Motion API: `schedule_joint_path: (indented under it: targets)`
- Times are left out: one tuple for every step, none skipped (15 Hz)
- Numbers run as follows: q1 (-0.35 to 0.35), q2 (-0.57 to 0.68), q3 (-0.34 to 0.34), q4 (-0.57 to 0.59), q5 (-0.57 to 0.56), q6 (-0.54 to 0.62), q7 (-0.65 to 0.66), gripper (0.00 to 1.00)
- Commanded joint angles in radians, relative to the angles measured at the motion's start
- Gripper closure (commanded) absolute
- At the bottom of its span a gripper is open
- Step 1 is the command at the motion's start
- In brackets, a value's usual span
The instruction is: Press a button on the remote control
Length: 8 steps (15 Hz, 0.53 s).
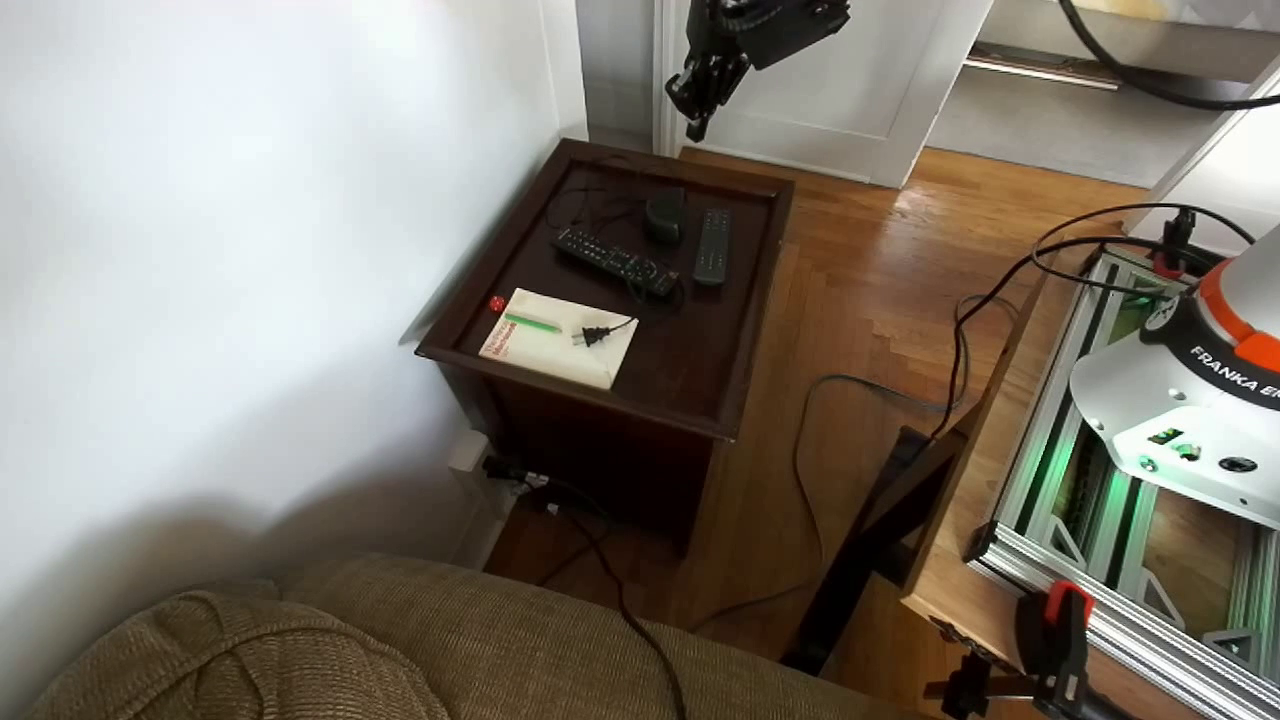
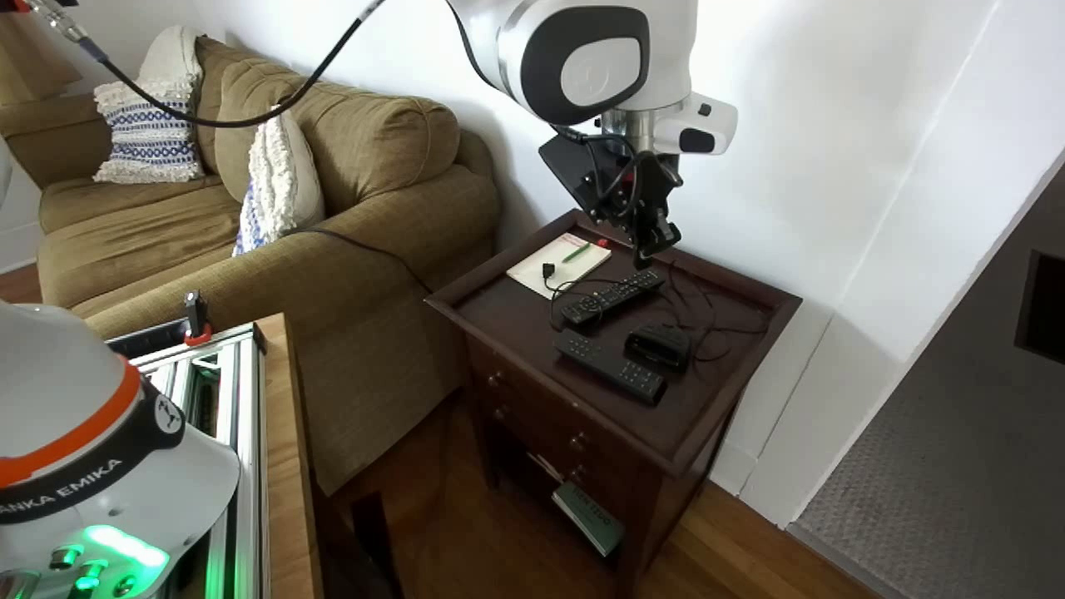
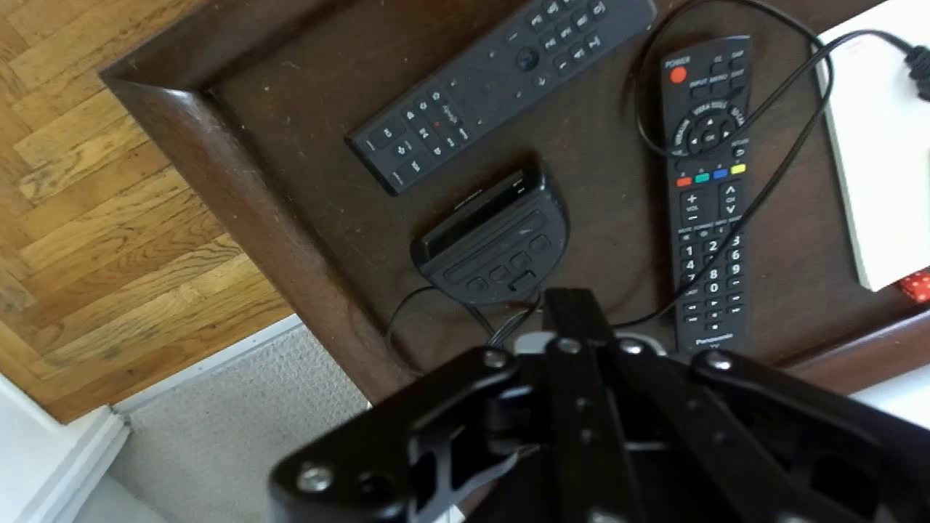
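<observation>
A black Panasonic remote (image 3: 708, 211) with a red power button and coloured keys lies face up on the dark wooden side table (image 2: 541, 383). A thin cord crosses it. It also shows in both exterior views (image 1: 615, 262) (image 2: 613, 297). A second dark remote (image 3: 501, 87) lies apart from it, near the table's edge, and also shows in both exterior views (image 1: 712, 245) (image 2: 611, 366). My gripper (image 3: 570, 298) is shut and empty, its fingertips together. In both exterior views (image 1: 697, 128) (image 2: 642, 259) it hangs above the table, touching nothing.
A black clock-like device (image 3: 501, 247) with cords sits between the remotes. A white book (image 1: 560, 355) bears a green pen (image 1: 533, 323) and a plug (image 1: 592, 336); a small red item (image 1: 497, 303) is beside it. A wall and a brown sofa (image 2: 374, 274) border the table.
</observation>
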State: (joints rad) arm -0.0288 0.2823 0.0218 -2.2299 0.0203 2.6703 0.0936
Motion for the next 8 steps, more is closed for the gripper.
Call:
schedule_joint_path:
  targets:
    - [-0.007,0.104,0.002,0.082,0.056,0.008,-0.021,1.00]
    - [0.010,0.049,-0.011,0.034,0.024,0.011,-0.009,0.99]
    - [0.009,0.070,-0.011,0.050,0.031,0.011,-0.009,0.99]
    - [0.009,0.084,-0.010,0.062,0.035,0.011,-0.009,0.99]
    - [0.009,0.093,-0.010,0.069,0.037,0.011,-0.009,0.99]
    - [0.009,0.097,-0.010,0.074,0.037,0.011,-0.009,0.99]
    - [0.009,0.098,-0.010,0.076,0.038,0.011,-0.009,0.99]
    - [0.009,0.098,-0.010,0.077,0.038,0.011,-0.009,0.99]
